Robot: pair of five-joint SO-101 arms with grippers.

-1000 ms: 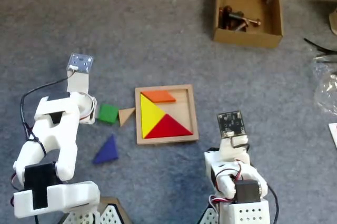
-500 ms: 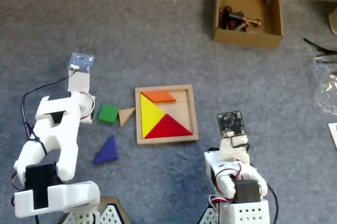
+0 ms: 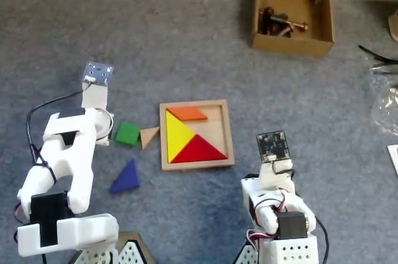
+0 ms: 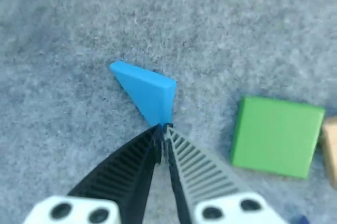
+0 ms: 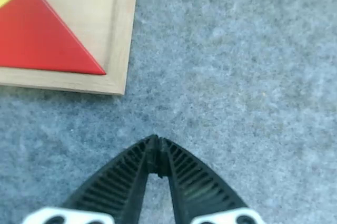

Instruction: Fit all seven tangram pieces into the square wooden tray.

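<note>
Left gripper [image 4: 162, 127] fingers pressed together, tips right at one corner of the light blue triangle [image 4: 147, 89], which lies flat on the carpet. Green square [image 4: 276, 135] is just beside it. Tan triangle [image 3: 148, 136] sits between the square and the tray [image 3: 199, 164] edge. Dark blue triangle [image 3: 126, 177] lies apart, nearer the arm bases. Right gripper [image 5: 157, 140] fingers together over bare carpet near a tray corner, open carpet around. Tray holds orange parallelogram [image 3: 187, 113], yellow triangle [image 3: 177, 133] and red triangle [image 3: 198, 150], with bare wood along its right side. Versus a second ago: left wrist nudged slightly, pieces unmoved.
</note>
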